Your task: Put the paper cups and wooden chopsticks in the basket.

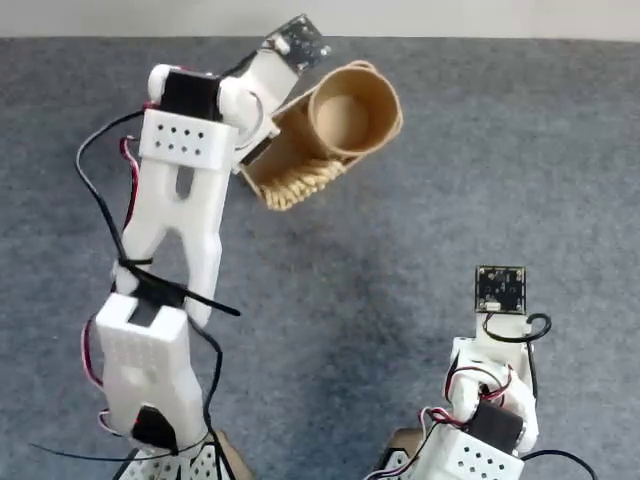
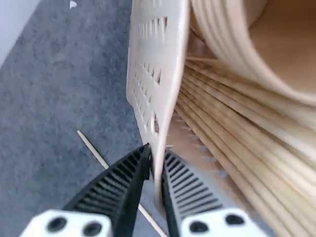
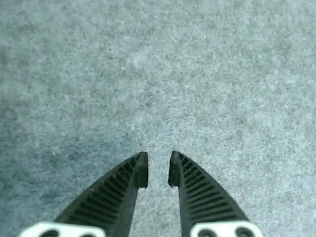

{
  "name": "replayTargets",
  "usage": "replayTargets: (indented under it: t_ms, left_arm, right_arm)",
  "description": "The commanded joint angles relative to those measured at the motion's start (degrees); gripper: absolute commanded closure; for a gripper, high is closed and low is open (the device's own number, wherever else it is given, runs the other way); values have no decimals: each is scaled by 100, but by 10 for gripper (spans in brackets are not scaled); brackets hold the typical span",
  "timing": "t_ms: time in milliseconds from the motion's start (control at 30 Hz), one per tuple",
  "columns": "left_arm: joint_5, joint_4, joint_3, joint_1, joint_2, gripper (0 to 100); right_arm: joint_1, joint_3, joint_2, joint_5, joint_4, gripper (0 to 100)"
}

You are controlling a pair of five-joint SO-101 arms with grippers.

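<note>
Seemingly, cup (image 1: pixel 345 120) and chopsticks (image 1: pixel 300 185) in basket (image 2: pixel 158 64) point upward.

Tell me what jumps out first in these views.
The left gripper is shut on the wall of the basket at the far side of the grey mat. The basket holds paper cups lying sideways and wooden chopsticks. One stray chopstick lies on the mat outside the basket, near that gripper.

No readable text, labels, numbers or signs anywhere. Basket (image 1: pixel 284 132) and paper cups (image 1: pixel 347 120) are blank on the visible faces.
</note>
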Motion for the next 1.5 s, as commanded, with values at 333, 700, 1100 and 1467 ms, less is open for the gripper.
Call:
replayTargets:
  t_ms: [333,700,1100,1467]
  left_arm:
    - [1213,237,-171,-497,-347,997]
    - [2040,237,558,-365,-1604,997]
    - [2910,220,2220,-259,-2466,986]
    - [3051,185,1895,-1349,-2527,899]
  right_arm:
    - [-31,716,-22,53,-75,910]
    - [-31,716,-22,53,-75,910]
    - [-31,716,-22,53,-75,910]
    - [-31,716,-22,53,-75,910]
